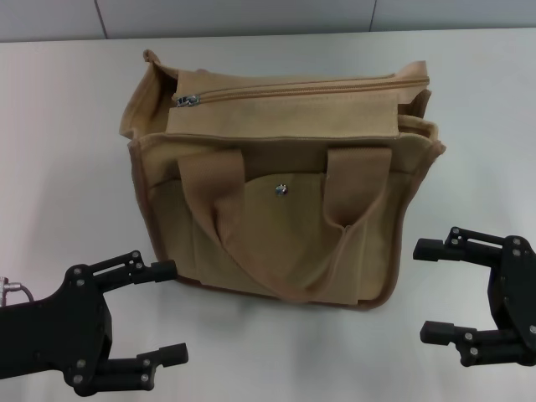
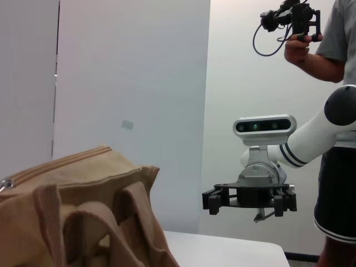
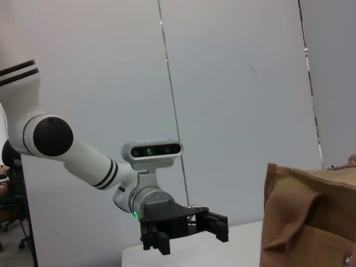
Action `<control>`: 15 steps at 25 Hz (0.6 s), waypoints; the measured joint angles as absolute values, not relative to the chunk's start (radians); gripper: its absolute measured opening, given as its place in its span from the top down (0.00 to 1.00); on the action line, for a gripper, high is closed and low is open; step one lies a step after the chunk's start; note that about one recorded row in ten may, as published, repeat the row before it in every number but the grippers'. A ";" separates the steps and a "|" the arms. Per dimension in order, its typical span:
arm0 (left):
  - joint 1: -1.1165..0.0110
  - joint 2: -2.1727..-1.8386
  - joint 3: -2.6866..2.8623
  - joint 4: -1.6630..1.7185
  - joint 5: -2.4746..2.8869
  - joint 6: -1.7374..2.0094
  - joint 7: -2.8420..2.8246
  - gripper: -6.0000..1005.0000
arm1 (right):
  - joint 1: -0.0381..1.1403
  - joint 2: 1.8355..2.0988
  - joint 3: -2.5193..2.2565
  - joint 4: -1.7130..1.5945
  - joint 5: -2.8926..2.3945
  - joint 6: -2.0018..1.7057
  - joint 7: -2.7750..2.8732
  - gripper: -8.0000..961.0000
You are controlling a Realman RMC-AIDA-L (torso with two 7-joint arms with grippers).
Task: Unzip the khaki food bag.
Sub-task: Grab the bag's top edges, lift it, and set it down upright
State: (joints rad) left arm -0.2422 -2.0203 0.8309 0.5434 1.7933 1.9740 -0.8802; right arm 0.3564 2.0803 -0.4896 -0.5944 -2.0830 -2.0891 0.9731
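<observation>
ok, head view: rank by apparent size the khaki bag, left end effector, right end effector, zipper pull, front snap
1. khaki food bag
2. left end effector
3. right end effector, smaller partly because the frame edge crops it; unsure
4. zipper pull
5. front snap, close to the pull in size

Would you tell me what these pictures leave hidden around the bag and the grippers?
- Khaki food bag: back and underside hidden in the head view; both wrist views crop it.
- Zipper pull: too small to read its shape.
- Left gripper and right gripper: arms cropped by the frame edge.
</observation>
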 joint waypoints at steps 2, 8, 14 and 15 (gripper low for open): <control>-0.243 -2.021 0.831 0.545 1.793 1.974 -0.880 0.17 | 0.356 2.080 -0.489 -0.594 -2.083 -2.089 0.973 0.14; -0.242 -2.020 0.825 0.544 1.792 1.975 -0.878 0.17 | 0.356 2.080 -0.485 -0.585 -2.083 -2.088 0.971 0.14; -0.195 -2.011 0.667 0.536 1.791 1.954 -0.870 0.18 | 0.352 2.080 -0.483 -0.583 -2.082 -2.064 0.970 0.14; -0.192 -2.013 0.643 0.535 1.791 1.946 -0.870 0.18 | 0.351 2.080 -0.482 -0.582 -2.082 -2.061 0.970 0.14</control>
State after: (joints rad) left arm -0.1918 -2.0128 0.6429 0.5353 1.7906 1.9461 -0.8697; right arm 0.3512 2.0800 -0.4824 -0.5823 -2.0822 -2.0605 0.9699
